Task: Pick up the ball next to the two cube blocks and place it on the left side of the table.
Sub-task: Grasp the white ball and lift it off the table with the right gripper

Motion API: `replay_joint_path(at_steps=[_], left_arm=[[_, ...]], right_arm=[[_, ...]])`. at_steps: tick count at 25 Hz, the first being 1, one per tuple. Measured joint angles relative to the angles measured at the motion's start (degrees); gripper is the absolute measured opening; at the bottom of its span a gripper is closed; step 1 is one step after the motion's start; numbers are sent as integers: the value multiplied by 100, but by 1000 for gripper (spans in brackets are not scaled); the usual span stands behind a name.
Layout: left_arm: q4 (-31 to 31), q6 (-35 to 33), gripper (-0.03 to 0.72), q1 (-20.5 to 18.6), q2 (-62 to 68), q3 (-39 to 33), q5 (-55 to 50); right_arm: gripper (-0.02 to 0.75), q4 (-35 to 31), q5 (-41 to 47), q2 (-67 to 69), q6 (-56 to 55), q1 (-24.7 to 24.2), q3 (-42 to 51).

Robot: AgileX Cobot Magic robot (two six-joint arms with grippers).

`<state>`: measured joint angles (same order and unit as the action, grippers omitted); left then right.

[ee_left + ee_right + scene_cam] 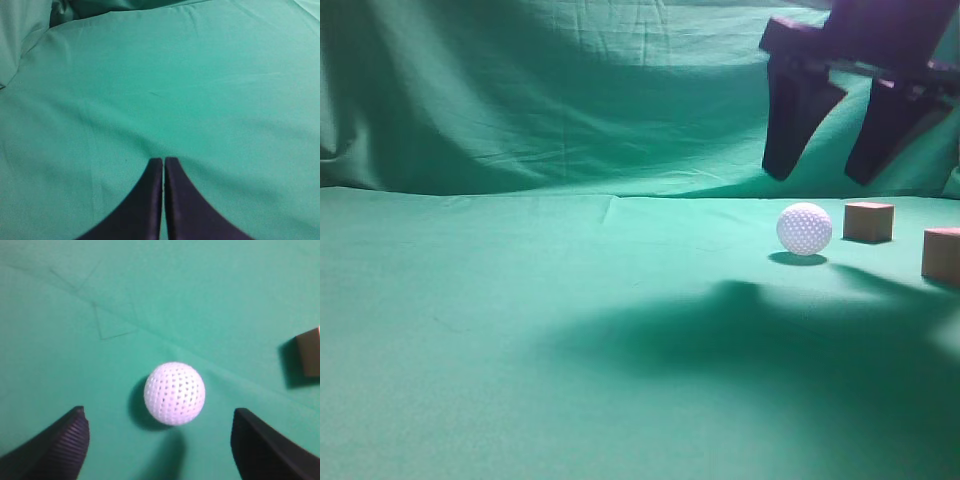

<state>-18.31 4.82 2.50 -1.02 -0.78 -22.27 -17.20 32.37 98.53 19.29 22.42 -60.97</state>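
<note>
White ball free on table; right jaws wide above, empty; left jaws closed; second cube cut off

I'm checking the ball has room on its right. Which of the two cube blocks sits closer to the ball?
The cube farther back, just right of the ball with a small gap. The other cube sits nearer the camera, cut off by the exterior view's right edge.

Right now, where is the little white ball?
In the exterior view the ball sits right of centre on the table, left of two cube blocks, under the right gripper.
</note>
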Motion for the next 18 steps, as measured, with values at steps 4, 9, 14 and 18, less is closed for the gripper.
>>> replay_joint_path(at_steps=[4,9,14,18], left_arm=[[0,0,0,0,0,0,0],[0,0,0,0,0,0,0],[0,0,0,0,0,0,0],[0,0,0,0,0,0,0]], right_arm=[[528,0,-487,362,0,0,0],[528,0,-747,688,0,0,0],[313,0,-878,775,0,0,-3],[315,0,-832,775,14,0,-93]])
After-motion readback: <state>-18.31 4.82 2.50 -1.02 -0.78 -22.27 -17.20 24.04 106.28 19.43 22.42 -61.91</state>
